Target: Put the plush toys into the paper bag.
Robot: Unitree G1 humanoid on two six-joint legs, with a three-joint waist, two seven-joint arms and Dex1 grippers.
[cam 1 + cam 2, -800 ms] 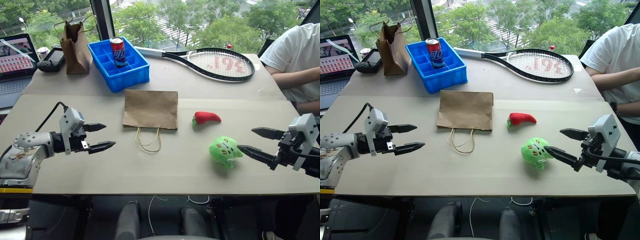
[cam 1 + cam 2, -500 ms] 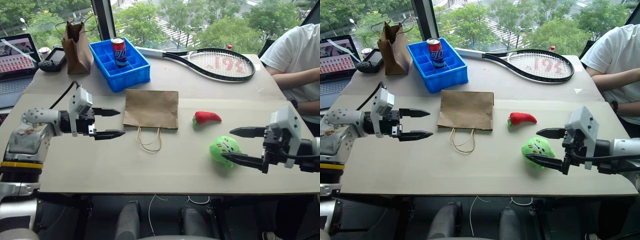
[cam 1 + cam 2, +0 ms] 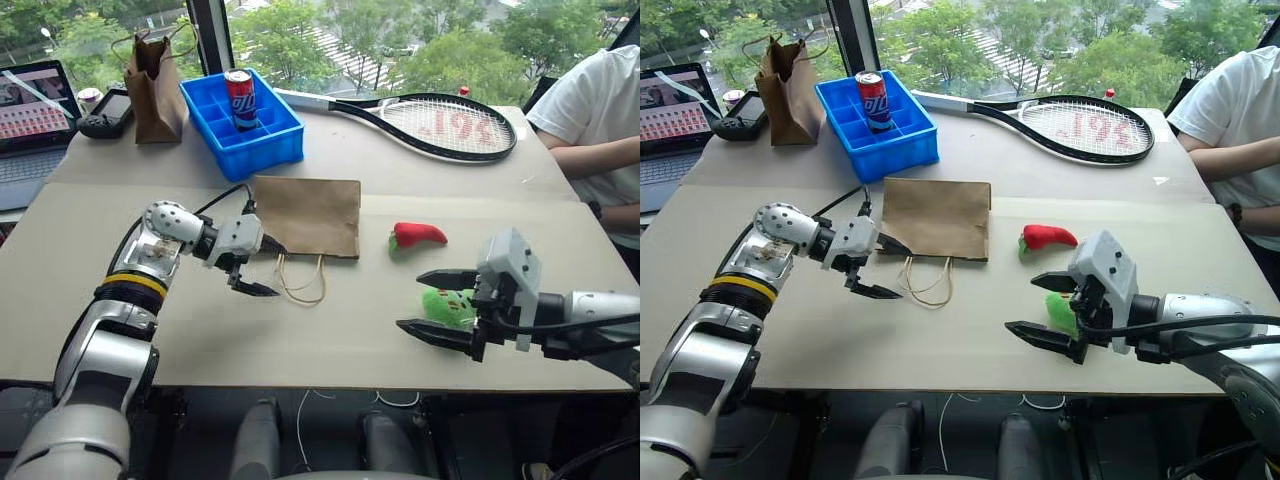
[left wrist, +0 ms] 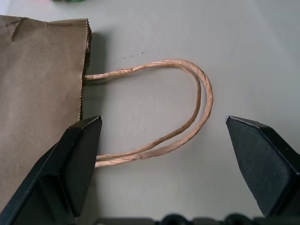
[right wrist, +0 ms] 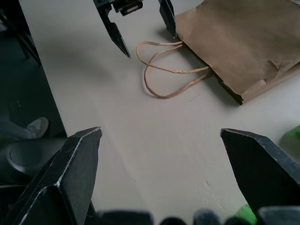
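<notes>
I see my left gripper (image 3: pixel 262 268) open beside the handles (image 4: pixel 187 112) of the paper bag (image 3: pixel 306 214) lying flat mid-table, and my right gripper (image 3: pixel 436 305) open, empty, in front of the green plush (image 3: pixel 447 304), red chili plush (image 3: pixel 416 235) just beyond.

I see a light-brown kraft paper bag (image 3: pixel 305 215), a red chili plush (image 3: pixel 417 235) with green stem, a bright green plush (image 3: pixel 447 305), a blue tray (image 3: pixel 241 126), black fingers (image 3: pixel 251 289), and a beige counter (image 3: pixel 330 330).
</notes>
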